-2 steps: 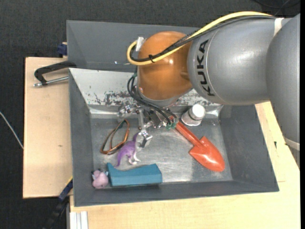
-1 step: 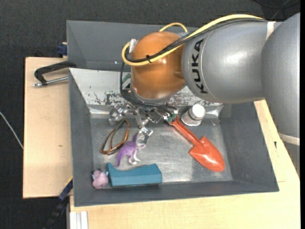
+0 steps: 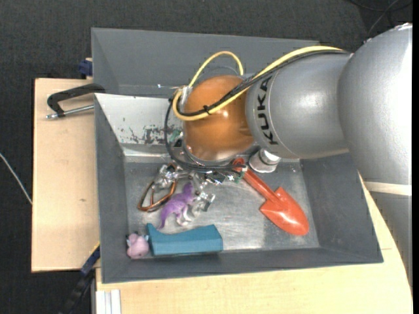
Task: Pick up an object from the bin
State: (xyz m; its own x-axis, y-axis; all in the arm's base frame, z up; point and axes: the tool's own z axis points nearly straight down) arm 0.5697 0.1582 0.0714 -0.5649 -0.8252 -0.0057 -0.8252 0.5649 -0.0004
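I have the arm down inside the grey metal bin. Its orange cover, with a yellow cable looped over it, hangs above the blue block. The gripper sits under that cover, just up from the blue block, low among the small things there. I cannot tell whether it is open or closed, because its metal parts run together with what lies beneath them.

The thing nearest to it is a purple toy figure, some kind of animal shape as far as I can make out. It lies just above the middle of the blue block, right against the gripper's metal or very near it. I cannot say that it is gripped.

Up and left of the block, just beside the purple figure, lies a brown loop. A small pink toy touches the block's left end. An orange toy shovel lies up and right of the block and apart from it. Its blade is the closer part, and its handle slants away toward the gripper. Past the handle's far end, farther from the block, a white round cap sits partly under the arm.
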